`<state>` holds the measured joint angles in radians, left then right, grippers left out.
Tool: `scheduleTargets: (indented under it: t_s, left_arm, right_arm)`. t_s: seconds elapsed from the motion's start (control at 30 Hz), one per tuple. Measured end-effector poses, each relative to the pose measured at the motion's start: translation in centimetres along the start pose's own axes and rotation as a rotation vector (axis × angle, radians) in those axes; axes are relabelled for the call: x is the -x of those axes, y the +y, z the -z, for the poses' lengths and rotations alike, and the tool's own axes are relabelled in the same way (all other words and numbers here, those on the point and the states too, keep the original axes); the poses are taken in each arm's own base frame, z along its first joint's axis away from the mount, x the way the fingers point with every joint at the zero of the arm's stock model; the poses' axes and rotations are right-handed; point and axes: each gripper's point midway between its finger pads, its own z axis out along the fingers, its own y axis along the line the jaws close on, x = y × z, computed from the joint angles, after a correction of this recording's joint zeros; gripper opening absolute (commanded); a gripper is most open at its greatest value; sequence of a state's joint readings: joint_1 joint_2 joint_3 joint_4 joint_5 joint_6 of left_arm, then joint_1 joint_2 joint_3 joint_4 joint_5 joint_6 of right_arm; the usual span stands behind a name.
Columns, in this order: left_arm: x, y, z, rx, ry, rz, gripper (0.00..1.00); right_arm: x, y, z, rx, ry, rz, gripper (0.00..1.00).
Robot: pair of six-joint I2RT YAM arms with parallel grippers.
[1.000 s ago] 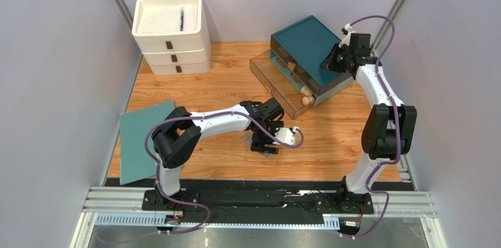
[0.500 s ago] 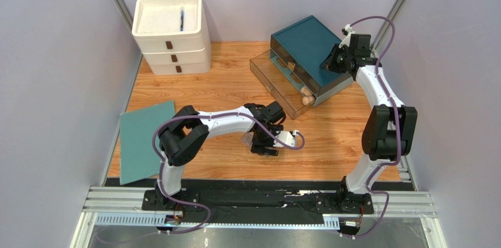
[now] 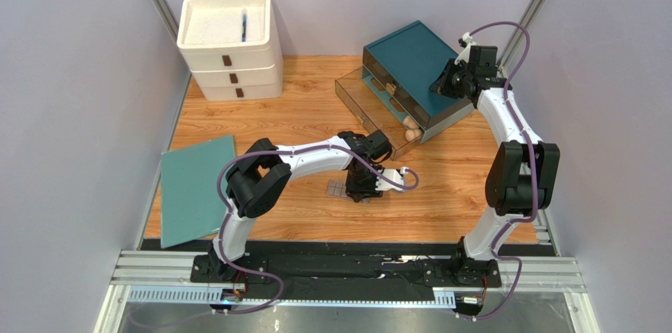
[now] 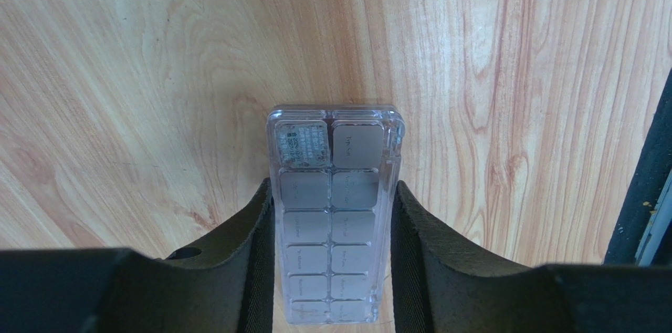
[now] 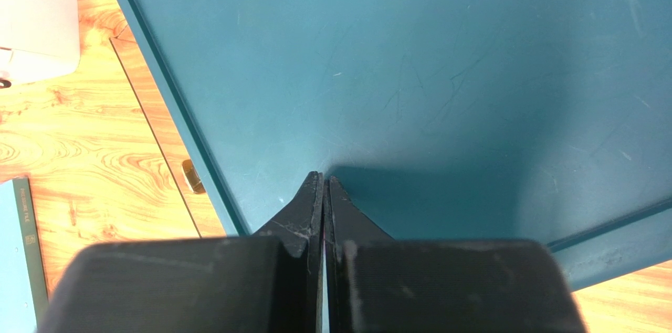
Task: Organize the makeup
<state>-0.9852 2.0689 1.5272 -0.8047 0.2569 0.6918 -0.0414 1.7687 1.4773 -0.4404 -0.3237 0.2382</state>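
The grey-brown gridded palette (image 4: 331,215) in its clear case lies flat on the wooden table (image 3: 300,112). My left gripper (image 4: 332,187) reaches down over it, a finger pressed against each long edge, shut on it. From above, only the palette's left end (image 3: 337,188) shows beside the left gripper (image 3: 359,189). Two beige sponges (image 3: 412,130) lie in the pulled-out clear drawer (image 3: 367,104) of the teal organizer (image 3: 410,57). My right gripper (image 5: 325,179) is shut and empty, its tips resting on the organizer's teal top (image 5: 442,57). The other makeup is out of view.
A white stacked drawer unit (image 3: 230,45) stands at the back left. A flat teal sheet (image 3: 193,187) lies at the table's left edge. Grey walls close in both sides, and the arm bases' rail (image 3: 347,270) runs along the near edge.
My left gripper has stayed over the palette, and its jaws have narrowed onto the palette's edges. The right arm has not moved.
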Motion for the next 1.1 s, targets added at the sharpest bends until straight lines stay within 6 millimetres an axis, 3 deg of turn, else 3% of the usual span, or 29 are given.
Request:
scheduleTargets:
  t_s: [0.4,0.53,1.1]
  left_arm:
    - [-0.2,1.5,0.9,0.039,-0.040,0.131,0.00]
    - [0.4,3.7,3.0,0.086,-0.118,0.209,0.00]
    - [8.3,12.1,13.3,0.229,-0.601,0.387,0.00]
  right_arm:
    - [-0.1,0.0,0.1,0.000,0.003,-0.001,0.00]
    - [-0.1,0.0,0.1,0.000,0.003,-0.001,0.00]
    - [-0.1,0.0,0.1,0.000,0.003,-0.001,0.00]
